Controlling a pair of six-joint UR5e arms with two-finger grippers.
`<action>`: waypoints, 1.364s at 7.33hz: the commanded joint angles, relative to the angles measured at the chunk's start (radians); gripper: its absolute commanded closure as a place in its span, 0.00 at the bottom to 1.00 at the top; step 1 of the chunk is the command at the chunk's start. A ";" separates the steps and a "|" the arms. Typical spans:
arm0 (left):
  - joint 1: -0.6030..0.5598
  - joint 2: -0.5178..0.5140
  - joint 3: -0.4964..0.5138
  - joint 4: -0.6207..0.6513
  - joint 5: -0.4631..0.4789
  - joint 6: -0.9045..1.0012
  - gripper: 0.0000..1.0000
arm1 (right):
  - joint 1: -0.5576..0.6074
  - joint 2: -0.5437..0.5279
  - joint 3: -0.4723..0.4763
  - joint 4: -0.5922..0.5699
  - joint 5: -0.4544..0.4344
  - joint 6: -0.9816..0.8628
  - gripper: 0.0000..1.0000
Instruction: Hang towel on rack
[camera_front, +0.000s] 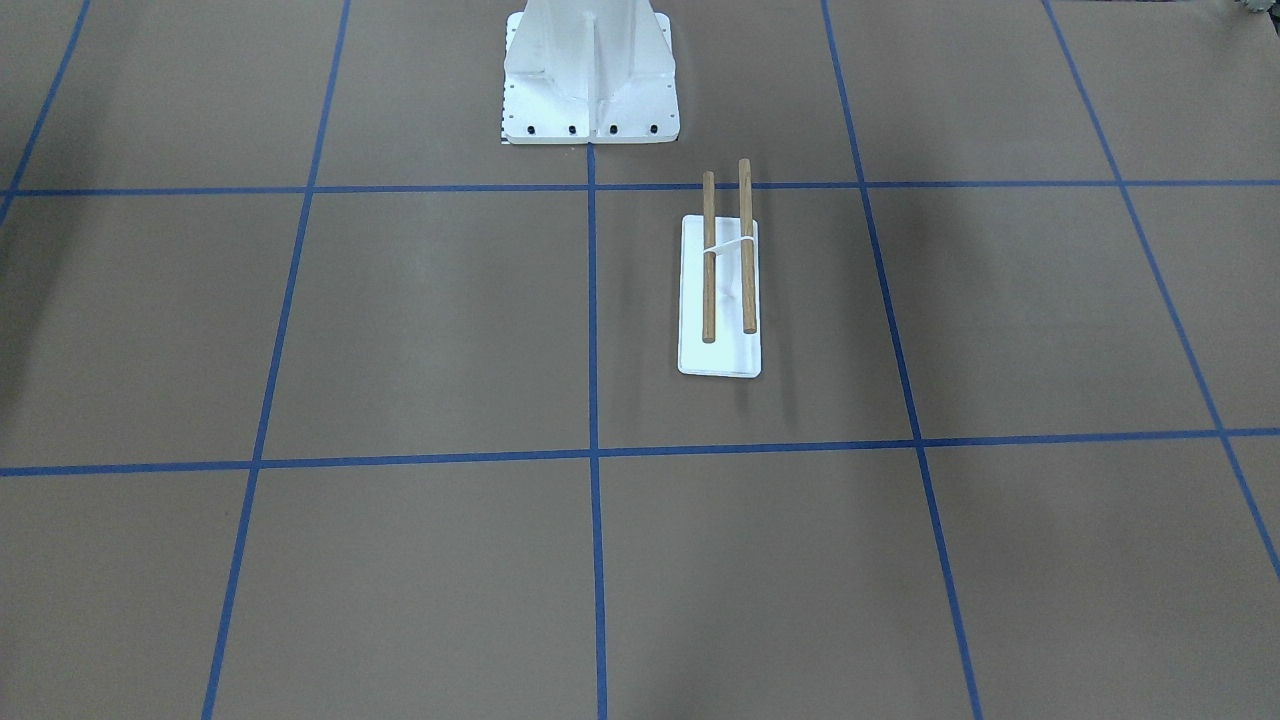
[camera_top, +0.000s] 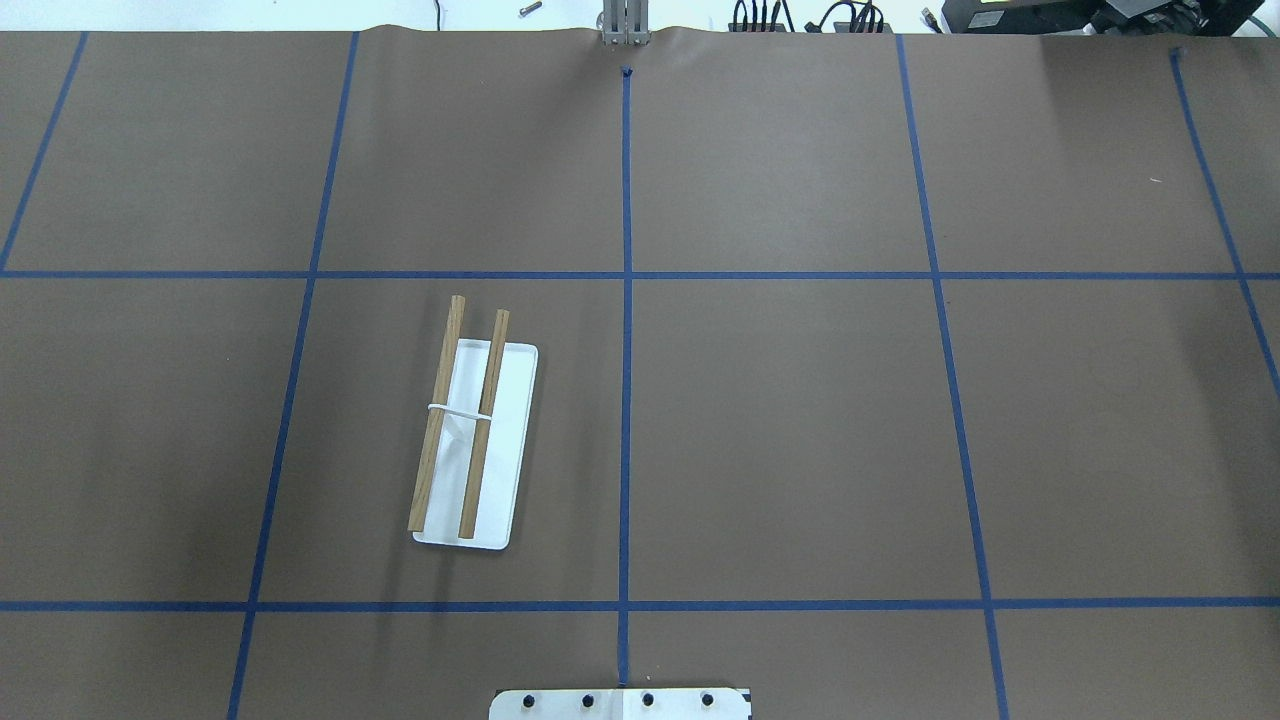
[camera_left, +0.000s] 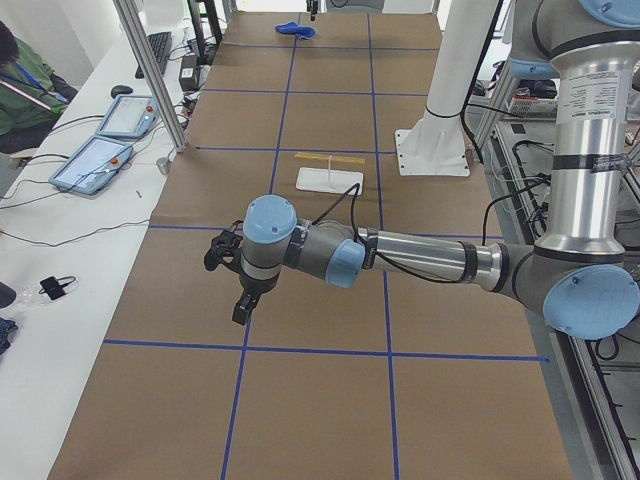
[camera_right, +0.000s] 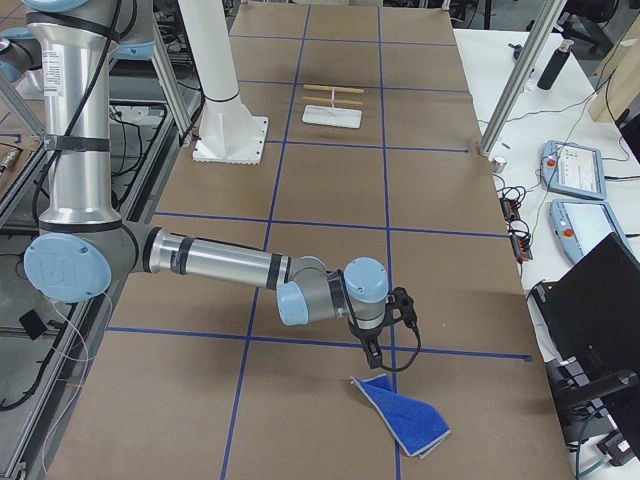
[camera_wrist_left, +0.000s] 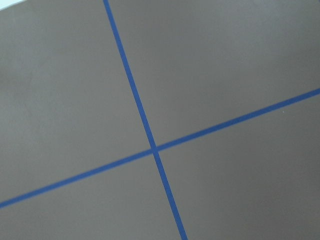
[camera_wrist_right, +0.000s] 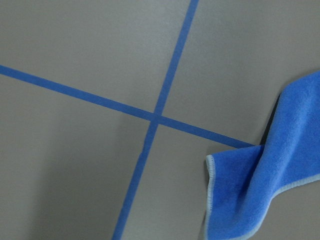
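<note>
The rack (camera_front: 728, 250) has two brown dowels over a white base plate and stands bare near the table's middle; it also shows in the overhead view (camera_top: 465, 420). The blue towel (camera_right: 400, 415) lies crumpled flat on the table at the robot's right end, and part of it shows in the right wrist view (camera_wrist_right: 270, 175). My right gripper (camera_right: 385, 335) hovers just beside and above the towel; it is open. My left gripper (camera_left: 230, 280) hangs over bare table at the left end, far from the rack; it is open.
The large white bolted pedestal (camera_front: 590, 100) stands behind the rack at the robot's side. Blue tape lines grid the brown table. Operator benches with tablets (camera_left: 105, 150) and cables run along the table's far long side, with aluminium posts (camera_right: 510, 90) at its edge.
</note>
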 joint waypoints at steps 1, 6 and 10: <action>0.001 -0.001 0.008 -0.009 -0.016 -0.018 0.02 | -0.025 0.013 -0.210 0.211 -0.059 0.001 0.00; 0.002 0.000 0.011 -0.009 -0.028 -0.016 0.02 | -0.108 0.053 -0.250 0.221 -0.171 -0.001 0.40; 0.002 0.002 0.011 -0.009 -0.030 -0.016 0.02 | -0.113 0.079 -0.253 0.220 -0.234 -0.053 1.00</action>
